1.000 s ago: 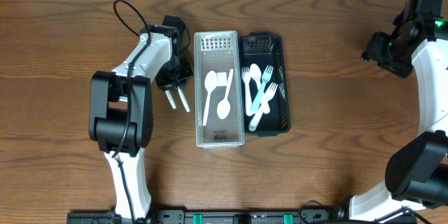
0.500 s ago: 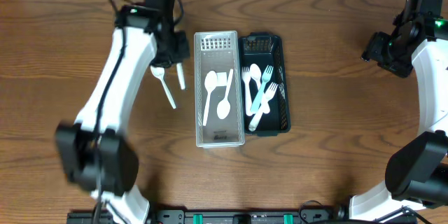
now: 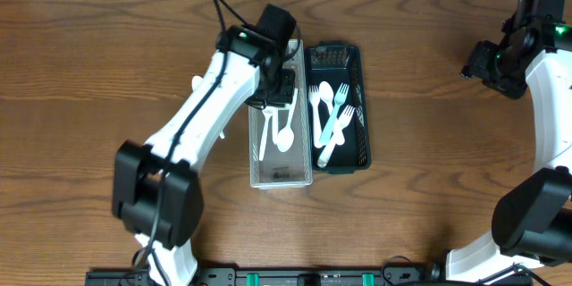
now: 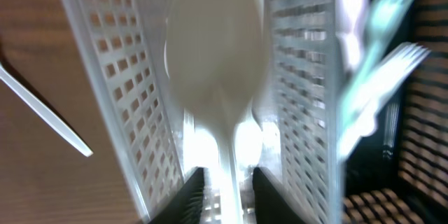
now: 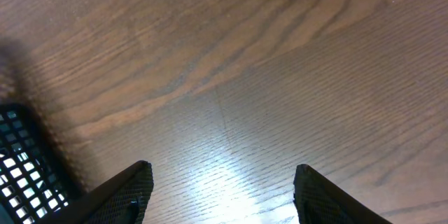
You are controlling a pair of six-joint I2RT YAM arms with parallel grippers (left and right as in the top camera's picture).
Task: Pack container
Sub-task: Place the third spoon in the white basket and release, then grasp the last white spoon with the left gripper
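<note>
One white spoon (image 4: pixel 217 63) is being let go by my left tool (image 4: pixel 222 185), bowl-first over the clear container (image 3: pixel 281 177), between its perforated walls. More spoons (image 3: pixel 284 136) lie inside. Forks (image 3: pixel 331 118) lie in the black basket (image 3: pixel 354 156) touching it. My right tool (image 5: pixel 220 189) is spread wide above the counter (image 5: pixel 280 77).

Wood table (image 3: pixel 429 143); clear bin (image 3: pixel 281 179), black bin (image 3: pixel 344 167) touching

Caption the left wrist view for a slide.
Left gripper releases a spoon over the white basket, forks in the black basket alongside.
</note>
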